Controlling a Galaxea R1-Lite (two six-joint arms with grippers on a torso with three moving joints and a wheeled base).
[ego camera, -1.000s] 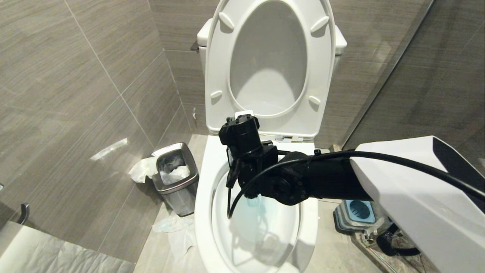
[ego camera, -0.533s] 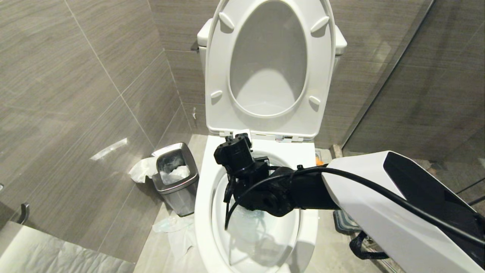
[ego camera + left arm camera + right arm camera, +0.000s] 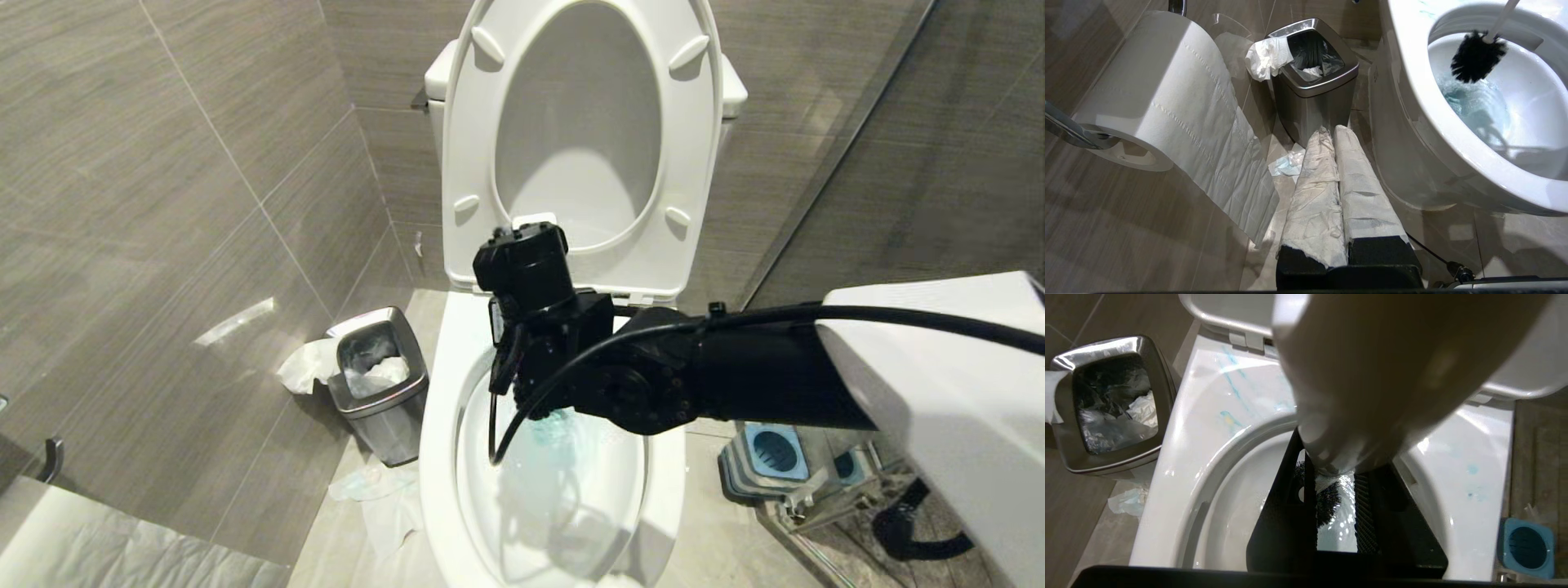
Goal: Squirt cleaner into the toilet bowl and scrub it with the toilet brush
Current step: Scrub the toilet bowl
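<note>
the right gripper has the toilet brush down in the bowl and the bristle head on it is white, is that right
Not quite: the bristle head is black, not white. The left wrist view shows the toilet brush with its black head inside the toilet bowl, above the blue-tinted water. The rest stands: the right gripper holds the brush's white handle over the bowl.

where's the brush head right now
The toilet brush has its black bristle head inside the toilet bowl, just above the blue-tinted water, in the left wrist view. The steel waste bin stands on the floor beside the bowl.
</note>
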